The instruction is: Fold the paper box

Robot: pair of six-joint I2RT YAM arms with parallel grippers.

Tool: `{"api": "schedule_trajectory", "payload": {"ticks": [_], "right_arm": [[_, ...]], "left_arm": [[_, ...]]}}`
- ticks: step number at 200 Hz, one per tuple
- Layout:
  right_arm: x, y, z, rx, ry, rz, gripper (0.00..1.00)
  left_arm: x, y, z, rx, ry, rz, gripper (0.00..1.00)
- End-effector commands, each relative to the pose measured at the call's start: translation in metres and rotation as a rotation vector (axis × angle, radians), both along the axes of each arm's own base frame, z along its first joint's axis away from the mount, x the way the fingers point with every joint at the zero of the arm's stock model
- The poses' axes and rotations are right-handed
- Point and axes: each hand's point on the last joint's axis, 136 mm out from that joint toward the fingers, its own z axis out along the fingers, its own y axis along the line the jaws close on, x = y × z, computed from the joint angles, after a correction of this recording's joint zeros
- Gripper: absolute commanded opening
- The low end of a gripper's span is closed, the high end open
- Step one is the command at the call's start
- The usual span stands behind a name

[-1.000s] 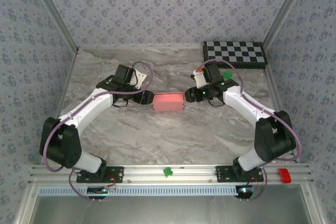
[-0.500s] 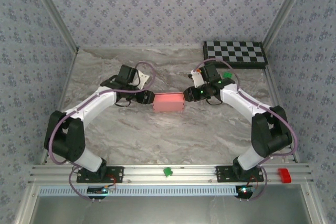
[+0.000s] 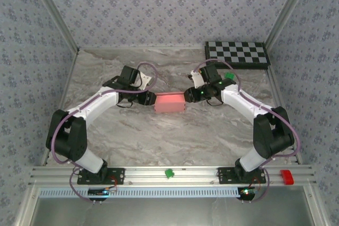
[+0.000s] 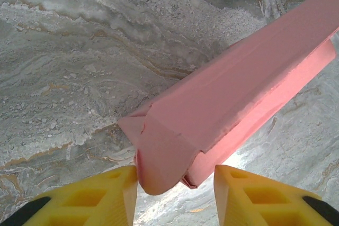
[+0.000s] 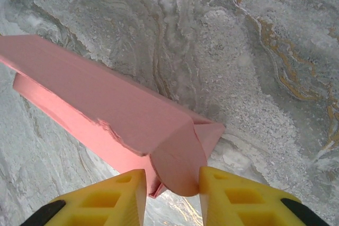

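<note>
Salmon-pink thin-card paper box [image 3: 169, 102]: folded into a long, low rectangular shape, lying flat on the marbled table top [image 3: 159, 136], approx mid-table, long axis L–R in the top view, top face brighter than the front side. In the L wrist view the box [image 4: 228, 104] runs off diagonally to the upper R. Top panel has crease lines, and its edge is a bit ragged where panels overlap. Near end isn't closed: a rounded tuck flap hangs down, w/ a small triangular tab sticking out to its L. In the R wrist view the box [image 5: 106, 104] looks the same at its other end: rounded flap bent down, pointed tab poking out on the R, lower panel showing beneath the top one.
</note>
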Motion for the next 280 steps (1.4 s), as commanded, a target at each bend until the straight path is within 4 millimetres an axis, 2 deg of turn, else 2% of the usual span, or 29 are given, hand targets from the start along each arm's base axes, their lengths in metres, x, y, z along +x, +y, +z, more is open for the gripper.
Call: {"api": "schedule_trajectory", "payload": {"ticks": [1, 55, 89, 193, 248, 280], "right_arm": [[0.006, 0.005, 0.008, 0.005, -0.017, 0.006, 0.36], [0.006, 0.005, 0.010, -0.008, -0.023, 0.011, 0.37], [0.005, 0.005, 0.008, -0.013, -0.019, 0.012, 0.35], [0.002, 0.002, -0.003, -0.038, 0.000, 0.004, 0.34], [0.001, 0.001, -0.006, -0.041, 0.006, -0.002, 0.41], [0.000, 0.003, -0.005, -0.033, 0.011, 0.000, 0.38]], "left_arm": [[0.005, -0.002, 0.013, -0.017, -0.034, 0.003, 0.43], [0.006, -0.001, 0.023, -0.030, -0.072, 0.015, 0.44], [0.006, 0.000, 0.025, -0.029, -0.084, 0.023, 0.44], [0.004, -0.002, 0.012, -0.030, -0.043, 0.024, 0.43], [0.003, -0.001, 0.007, -0.022, -0.034, 0.025, 0.44], [0.002, -0.003, 0.005, -0.027, -0.027, 0.021, 0.43]]}}
